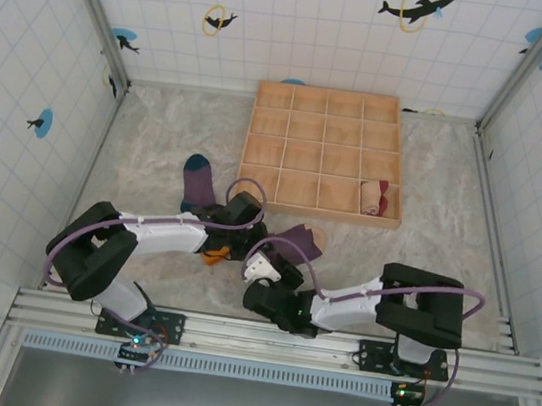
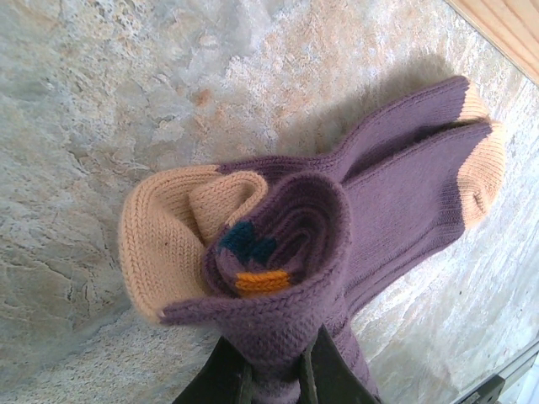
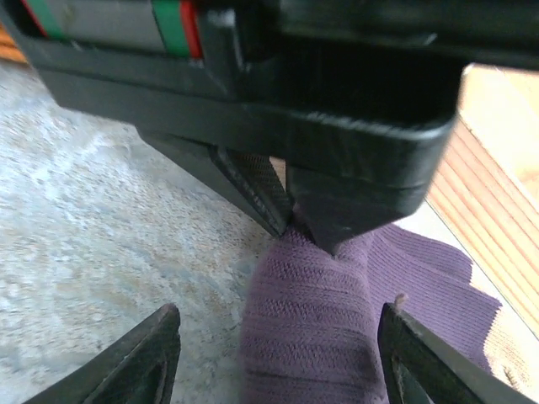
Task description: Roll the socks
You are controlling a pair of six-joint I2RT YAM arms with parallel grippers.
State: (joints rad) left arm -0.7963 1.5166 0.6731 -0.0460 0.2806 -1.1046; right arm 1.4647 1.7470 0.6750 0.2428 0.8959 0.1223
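Observation:
My left gripper (image 2: 278, 377) is shut on a rolled bundle of purple socks (image 2: 290, 320); teal and orange knit shows in the roll's core, and tan ends lie at either side. From above, the left gripper (image 1: 239, 221) sits between a purple sock with a teal toe (image 1: 196, 180) and a purple sock with a tan toe (image 1: 304, 238). My right gripper (image 3: 282, 358) stands open, its jaws straddling the purple roll (image 3: 312, 337) just below the left gripper's fingers (image 3: 261, 198). A rolled tan sock with a dark-red cuff (image 1: 376, 200) lies in the tray.
A wooden tray (image 1: 252, 140) with a grid of compartments stands at the back centre, its near edge close to the socks. Its edge (image 2: 505, 25) runs just beyond the tan toes. Tiled walls close in the mottled grey table (image 1: 149, 135).

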